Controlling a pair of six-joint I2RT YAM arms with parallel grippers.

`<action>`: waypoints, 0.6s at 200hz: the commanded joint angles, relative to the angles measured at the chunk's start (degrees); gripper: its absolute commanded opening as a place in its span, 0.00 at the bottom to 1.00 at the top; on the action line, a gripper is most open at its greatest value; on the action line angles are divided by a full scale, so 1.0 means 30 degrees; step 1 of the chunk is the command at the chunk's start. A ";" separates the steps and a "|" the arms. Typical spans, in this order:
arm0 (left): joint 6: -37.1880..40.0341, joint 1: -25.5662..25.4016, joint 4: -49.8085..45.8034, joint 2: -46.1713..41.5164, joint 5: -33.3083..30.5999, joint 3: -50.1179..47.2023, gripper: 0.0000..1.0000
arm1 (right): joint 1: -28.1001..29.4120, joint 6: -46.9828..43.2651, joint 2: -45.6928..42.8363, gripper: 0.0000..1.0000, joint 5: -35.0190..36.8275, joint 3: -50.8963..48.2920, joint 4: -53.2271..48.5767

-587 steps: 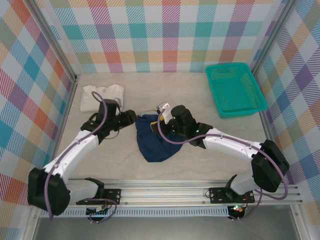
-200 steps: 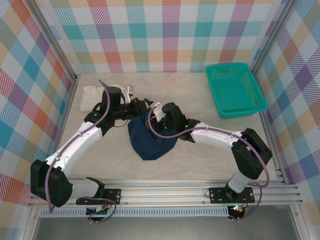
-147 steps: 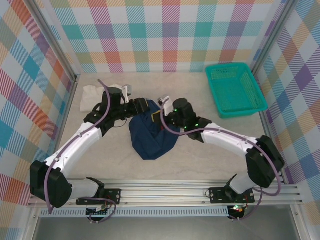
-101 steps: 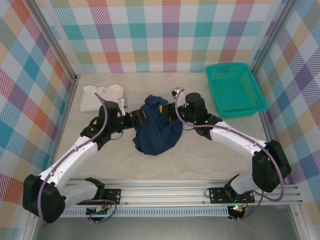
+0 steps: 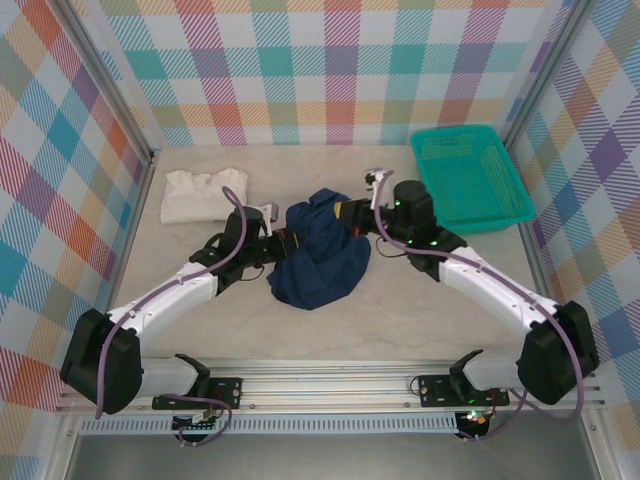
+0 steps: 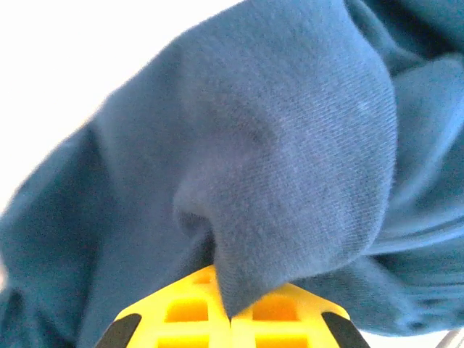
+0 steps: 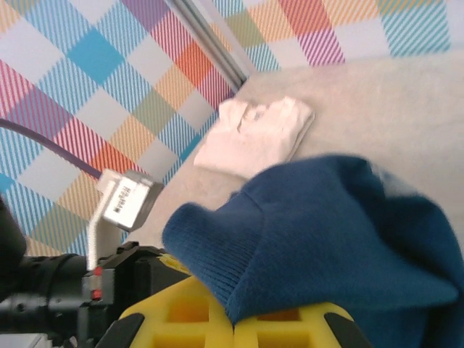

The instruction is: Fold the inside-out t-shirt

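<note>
A dark navy blue cloth t-shirt (image 5: 320,262) sits bunched midway across the beige worktop (image 5: 400,320), left jaws and right jaws clamped on its raised top. Folds hide its sleeves.

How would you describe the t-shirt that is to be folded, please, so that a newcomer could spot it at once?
On the pale table, a teal basket sits at the far right and a folded cream shirt at the far left. Between them, the dark navy t-shirt is bunched up between the left arm and the right arm. It alone is dark and crumpled.
</note>
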 commanded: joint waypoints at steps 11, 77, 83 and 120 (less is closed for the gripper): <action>0.0697 0.1427 -0.1578 -0.0976 -0.1602 -0.0661 0.00 | -0.1235 -0.1907 -0.1875 0.00 -0.2664 0.0136 0.0178; 0.1448 0.1486 -0.1686 -0.0756 -0.0084 -0.0789 0.37 | -0.1998 -0.1358 -0.1014 0.00 -0.8167 -0.0357 0.1986; 0.1460 0.1442 -0.1005 -0.1389 0.0176 -0.1072 0.44 | -0.1998 -0.1560 -0.0978 0.00 -0.8212 -0.0399 0.1716; 0.2741 0.0341 0.2509 -0.4305 0.2413 -0.1907 0.66 | -0.1998 -0.2237 -0.1115 0.00 -0.7904 -0.1428 0.0823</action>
